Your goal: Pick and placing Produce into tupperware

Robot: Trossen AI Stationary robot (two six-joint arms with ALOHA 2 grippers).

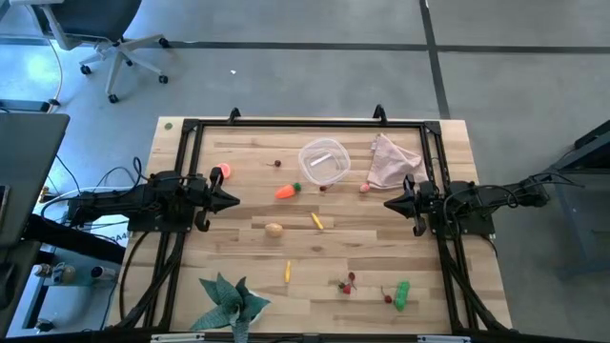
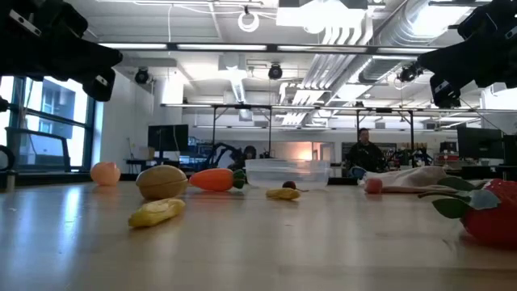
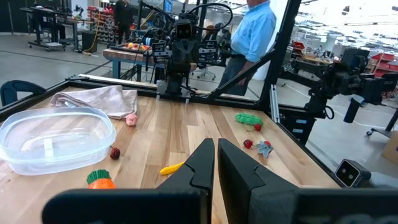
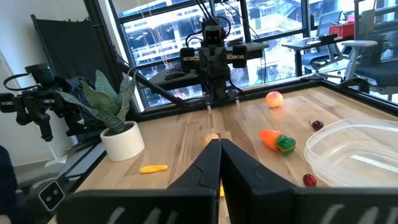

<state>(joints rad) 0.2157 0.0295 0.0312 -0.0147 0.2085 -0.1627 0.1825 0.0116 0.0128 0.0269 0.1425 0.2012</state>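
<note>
Tupperware [image 1: 323, 161] empty; produce scattered on desk [image 1: 248, 252]. Both fingers closed, nothing held. Next required: carrot [image 1: 287, 191] approached, fingers opened.

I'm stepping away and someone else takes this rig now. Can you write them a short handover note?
Left gripper: shut, empty, above the table's left side.
Right gripper: shut, empty, above the right side.
Tupperware: far middle of the table, empty.
Done: nothing placed.
Left: all produce lies loose, including the carrot, potato, two yellow sticks, cherries and green pepper.
</note>
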